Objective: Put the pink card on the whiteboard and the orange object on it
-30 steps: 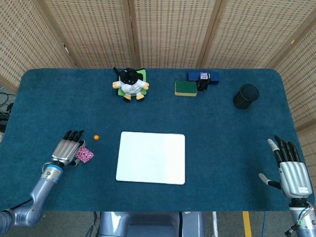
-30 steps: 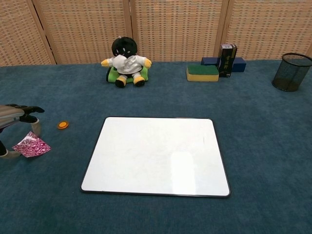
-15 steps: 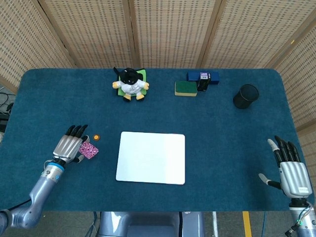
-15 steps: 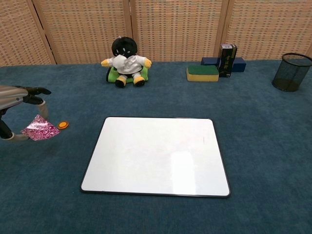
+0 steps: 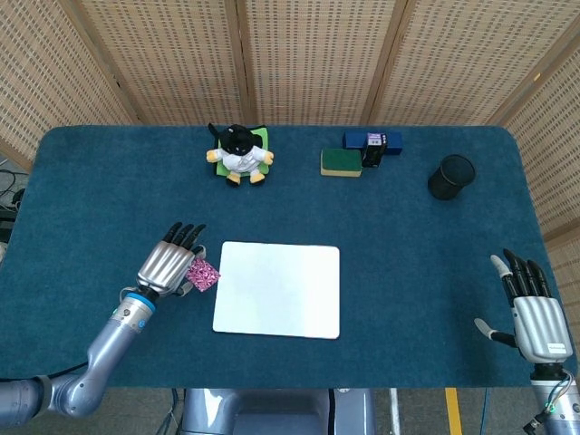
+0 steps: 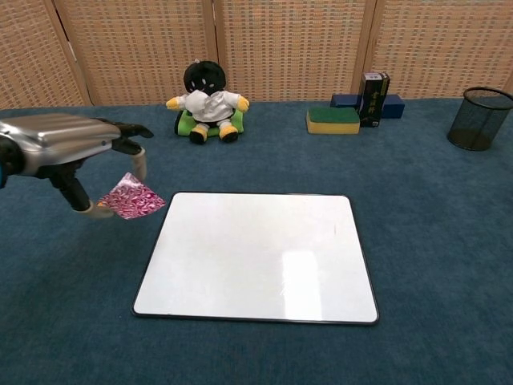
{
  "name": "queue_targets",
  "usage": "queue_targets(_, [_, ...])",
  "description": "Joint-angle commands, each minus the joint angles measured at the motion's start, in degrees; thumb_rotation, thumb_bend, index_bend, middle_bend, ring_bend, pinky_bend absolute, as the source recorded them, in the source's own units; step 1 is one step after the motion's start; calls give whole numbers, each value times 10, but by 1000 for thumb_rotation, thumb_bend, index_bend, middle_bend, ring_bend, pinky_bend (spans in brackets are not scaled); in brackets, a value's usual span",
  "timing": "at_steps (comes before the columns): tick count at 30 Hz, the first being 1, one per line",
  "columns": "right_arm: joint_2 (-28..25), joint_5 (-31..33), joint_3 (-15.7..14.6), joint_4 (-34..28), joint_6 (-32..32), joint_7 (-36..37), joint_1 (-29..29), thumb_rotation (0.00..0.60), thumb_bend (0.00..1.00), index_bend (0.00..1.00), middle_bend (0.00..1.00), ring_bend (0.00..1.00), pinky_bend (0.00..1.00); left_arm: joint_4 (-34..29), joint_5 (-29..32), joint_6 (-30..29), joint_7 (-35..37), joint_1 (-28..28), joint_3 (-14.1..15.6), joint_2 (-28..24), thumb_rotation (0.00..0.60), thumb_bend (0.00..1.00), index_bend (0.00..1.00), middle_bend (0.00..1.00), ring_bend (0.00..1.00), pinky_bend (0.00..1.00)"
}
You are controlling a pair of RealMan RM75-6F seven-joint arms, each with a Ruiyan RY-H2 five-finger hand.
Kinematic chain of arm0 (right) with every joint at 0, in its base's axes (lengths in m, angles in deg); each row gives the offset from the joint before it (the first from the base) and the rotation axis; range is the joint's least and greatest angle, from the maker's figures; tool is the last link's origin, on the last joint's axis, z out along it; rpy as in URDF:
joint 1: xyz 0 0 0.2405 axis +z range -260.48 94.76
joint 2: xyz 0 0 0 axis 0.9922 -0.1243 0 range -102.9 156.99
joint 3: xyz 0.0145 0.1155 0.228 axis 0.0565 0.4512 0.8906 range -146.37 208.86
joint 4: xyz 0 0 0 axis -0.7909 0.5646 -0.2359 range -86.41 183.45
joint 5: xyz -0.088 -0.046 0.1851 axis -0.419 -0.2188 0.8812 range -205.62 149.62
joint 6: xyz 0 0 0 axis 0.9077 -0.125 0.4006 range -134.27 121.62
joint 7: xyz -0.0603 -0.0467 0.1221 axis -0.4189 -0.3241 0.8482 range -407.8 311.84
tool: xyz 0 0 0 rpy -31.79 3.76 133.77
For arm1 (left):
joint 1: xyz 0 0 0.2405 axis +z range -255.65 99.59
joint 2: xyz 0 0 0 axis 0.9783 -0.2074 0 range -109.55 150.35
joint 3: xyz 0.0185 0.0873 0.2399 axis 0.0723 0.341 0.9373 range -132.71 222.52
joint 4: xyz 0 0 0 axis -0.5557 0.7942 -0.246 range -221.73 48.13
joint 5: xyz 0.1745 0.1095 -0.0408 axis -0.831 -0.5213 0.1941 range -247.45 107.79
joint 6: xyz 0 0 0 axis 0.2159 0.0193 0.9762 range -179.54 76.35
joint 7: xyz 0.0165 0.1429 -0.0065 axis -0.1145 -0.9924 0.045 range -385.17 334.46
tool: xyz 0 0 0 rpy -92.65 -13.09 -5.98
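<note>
Head view: your left hand holds the pink card just beside the left edge of the whiteboard, card not yet over the board. The orange object cannot be made out here; the hand covers that patch of table. Your right hand rests at the near right corner, fingers spread wide, holding nothing. At the far side stand a plush toy, a green-and-yellow sponge and a black mesh cup. Chest view: your left hand pinches the pink card clear of the blue table cover, near the whiteboard's far left corner. The right hand does not show here.
</note>
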Motion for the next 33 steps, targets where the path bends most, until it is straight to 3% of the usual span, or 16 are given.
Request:
queue_targets(1, [-1,1,0,0,2,3,1,600,0,0,0,0,0,-16,56,-15,-65,-43,-11,46,600,267,561,0,0,0])
queue_targets(12, [-4,3,0,-1,7,10,2,600,0,0,0,0,0,9,128,-53,-143,-103,-14,134,600,249,529,0,0,0])
queue_targets(13, [-4,3,0,-1,7,10,2,600,0,0,0,0,0,15,131,-55,-144,-107,-16,141,600,239,496,0,0,0])
queue_targets(18, [-4,5,0,-1,8,11,3,600,0,0,0,0,0,38,146,-56,-139,-119,-19,168,600,116,86,0,0,0])
queue_targets(20, [-5,4,0,-1,9,12,3,600,0,0,0,0,0,42,145,-58,-137,-122,-16,172,600,104,35,0,0,0])
queue_targets(27, [-5,3,-1,-1,9,13,3,600,0,0,0,0,0,32,135,-86,-116,-110,-16,141,600,100,30,0,0,0])
queue_targets(33, [-4,2,-1,-1,7,10,2,600,0,0,0,0,0,42,144,-70,-72,-93,-10,90,600,121,30,0,0,0])
